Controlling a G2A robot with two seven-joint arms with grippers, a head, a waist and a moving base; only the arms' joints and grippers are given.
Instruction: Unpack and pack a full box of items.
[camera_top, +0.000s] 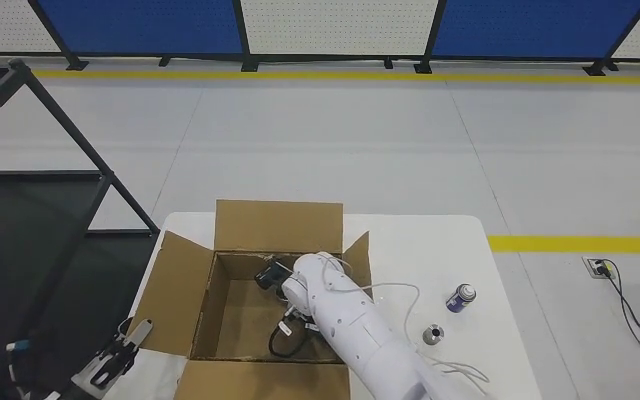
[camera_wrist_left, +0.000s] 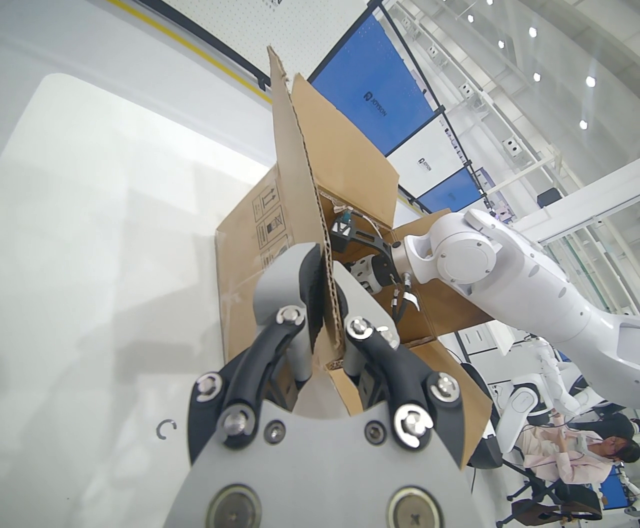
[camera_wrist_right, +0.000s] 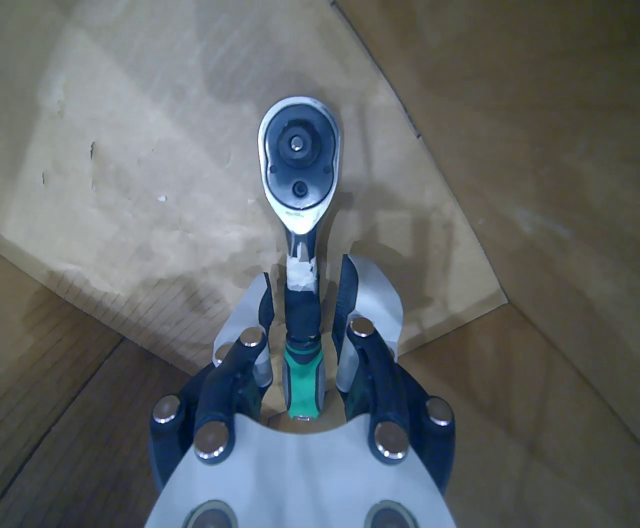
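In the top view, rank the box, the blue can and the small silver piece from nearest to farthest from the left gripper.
1. The box: the left gripper grips its side flap.
2. The silver piece: on the table, right of the box.
3. The blue can: farther right and farther back.

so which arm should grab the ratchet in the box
Right. The right gripper is inside the box, open, with a finger on each side of the ratchet handle. The left gripper is shut on a flap of the box.
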